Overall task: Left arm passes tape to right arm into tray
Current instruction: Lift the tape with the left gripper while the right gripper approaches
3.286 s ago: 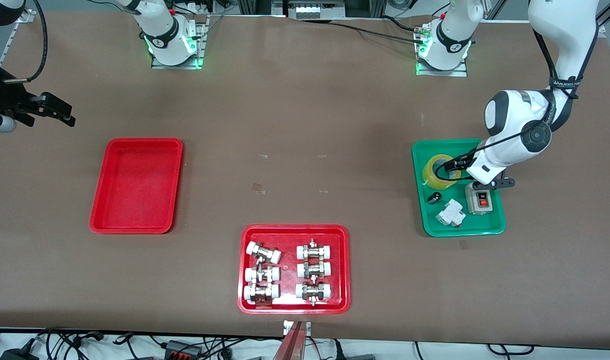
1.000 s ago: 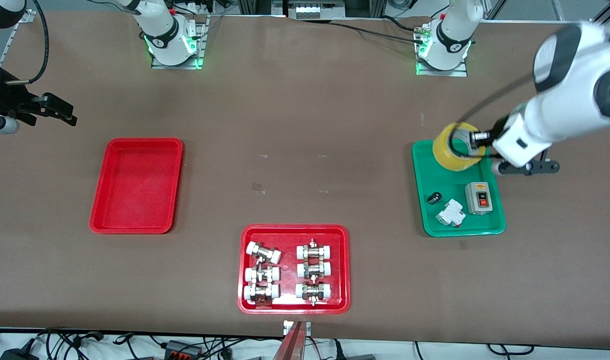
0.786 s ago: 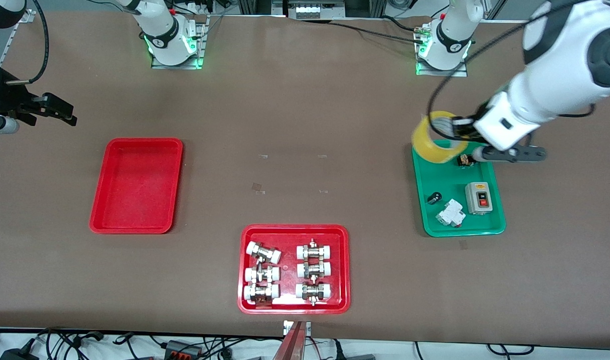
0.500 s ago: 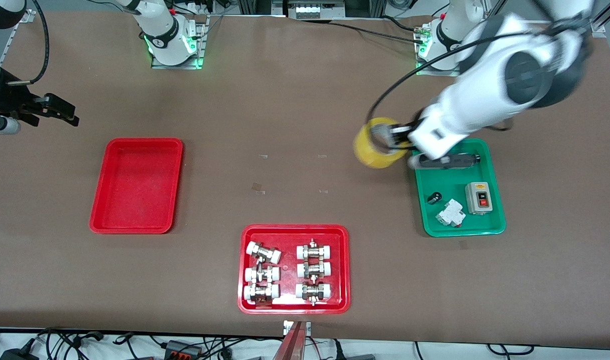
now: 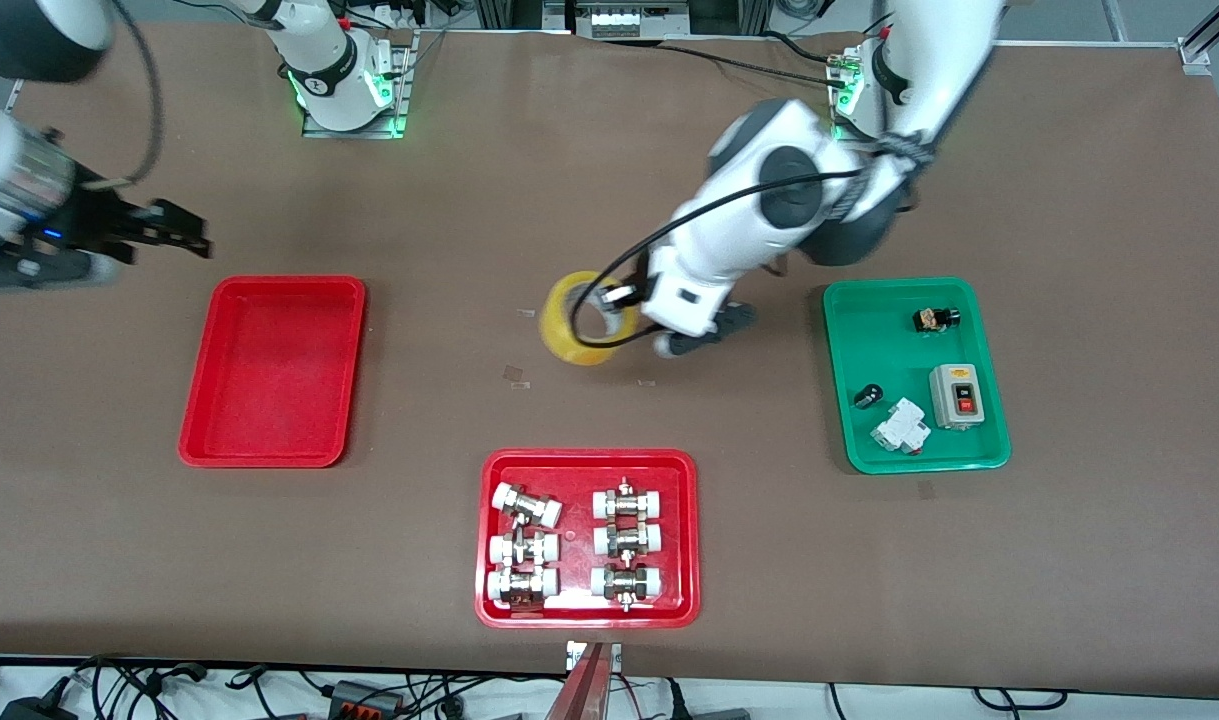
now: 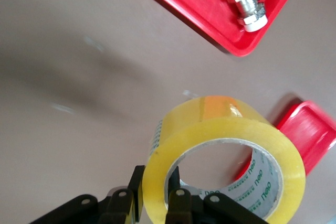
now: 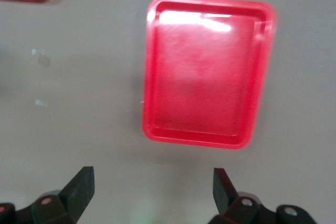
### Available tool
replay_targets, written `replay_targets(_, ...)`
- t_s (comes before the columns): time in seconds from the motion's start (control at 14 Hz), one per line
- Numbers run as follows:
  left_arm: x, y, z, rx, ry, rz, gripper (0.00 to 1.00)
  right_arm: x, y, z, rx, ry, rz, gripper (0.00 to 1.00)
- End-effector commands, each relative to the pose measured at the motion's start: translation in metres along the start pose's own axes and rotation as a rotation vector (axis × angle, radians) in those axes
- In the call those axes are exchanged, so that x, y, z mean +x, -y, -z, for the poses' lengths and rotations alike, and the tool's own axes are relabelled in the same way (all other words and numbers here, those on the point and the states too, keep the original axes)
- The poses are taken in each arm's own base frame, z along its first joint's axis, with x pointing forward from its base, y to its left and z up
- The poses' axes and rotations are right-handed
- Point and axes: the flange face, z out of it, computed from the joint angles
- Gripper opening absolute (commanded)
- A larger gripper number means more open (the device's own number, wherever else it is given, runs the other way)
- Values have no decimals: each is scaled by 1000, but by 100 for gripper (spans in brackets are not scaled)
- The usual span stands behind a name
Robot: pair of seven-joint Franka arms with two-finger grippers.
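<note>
My left gripper (image 5: 619, 298) is shut on the wall of the yellow tape roll (image 5: 586, 318) and holds it in the air over the middle of the table. In the left wrist view the fingers (image 6: 178, 198) pinch the roll's wall (image 6: 220, 129), one inside the core and one outside. The plain red tray (image 5: 274, 370) lies empty toward the right arm's end; it also shows in the right wrist view (image 7: 207, 72). My right gripper (image 5: 174, 232) is open and empty, up over bare table beside that tray's edge.
A red tray of white-capped metal fittings (image 5: 587, 537) lies near the front camera. A green tray (image 5: 914, 375) toward the left arm's end holds a switch box (image 5: 954, 396), a white breaker (image 5: 899, 427) and small black parts.
My left arm lifted the tape out of the green tray and carried it over the table's middle. My right gripper has shifted toward the red tray.
</note>
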Motion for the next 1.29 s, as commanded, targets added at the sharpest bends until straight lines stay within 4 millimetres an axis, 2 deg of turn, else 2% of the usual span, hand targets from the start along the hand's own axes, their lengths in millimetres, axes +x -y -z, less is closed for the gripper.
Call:
replay_targets(0.0,8,-11,-16,-50,19,98,0,25,27,-26,57,66,33,100)
replay_targets(0.14,-11,-17,-38,-72,20,72,0,40,34,-35,109,74,34,100)
replay_targets(0.29,-29,-26,-56,-153,-1,50,0,49,52,-47,278,76,14,100)
replay_targets(0.43,-34,-31,-71,-239,-11,144,0,62,61,-59,377,79,48,100)
replay_targets(0.71,-46,-36,-77,-293,-4,243,0,88,75,-85,584,4,200,100)
replay_targets(1.0,-46,-40,-84,-363,0,305,0,111,84,-119,758,-56,314,100)
replay_targets(1.21,-52,-40,-91,-356,-15,312,0,125,86,-122,757,-79,358,100)
